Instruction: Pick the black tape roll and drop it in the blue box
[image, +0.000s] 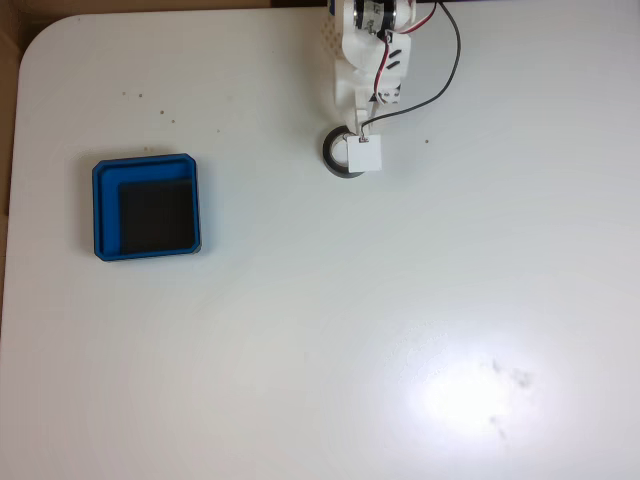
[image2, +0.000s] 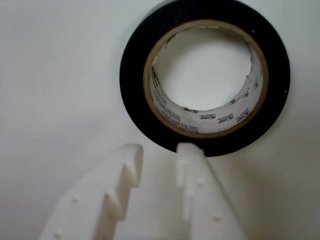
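Pincer (image2: 159, 150) slightly open, empty, at black tape roll (image2: 205, 75) on tabletop (image: 400, 330); should straddle the wall before closing.

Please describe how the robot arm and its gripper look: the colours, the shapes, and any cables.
The arm is white plastic with dark parts near the top. Red and black cables loop beside it down to a small white cube-shaped block. The gripper has two white fingers with stepped, toothed inner edges and small dimples.

Bare desk (image: 400, 300) lies open between the black tape roll (image: 333, 157) and the blue box (image: 146, 206) — nothing stands between them.
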